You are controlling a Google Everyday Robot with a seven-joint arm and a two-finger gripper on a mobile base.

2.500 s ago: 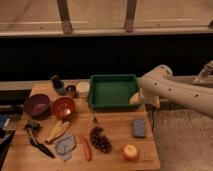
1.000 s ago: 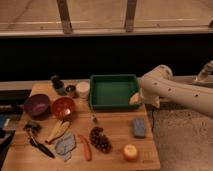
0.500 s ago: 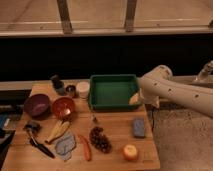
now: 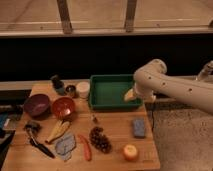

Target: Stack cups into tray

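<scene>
Gripper (image 4: pixel 129 95): we see its jaws apart, above the tray (image 4: pixel 107 78).
Cups: cream cup (image 4: pixel 82 89) and dark cup (image 4: pixel 71 91), just outside the tray's left wall.

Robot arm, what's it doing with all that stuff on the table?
The robot arm is meant to stack two cups in the green tray. Its gripper hangs open over the right end of the tray, holding nothing. The white cup and the small dark cup both sit on the table just left of the tray, side by side, not yet stacked.
</scene>
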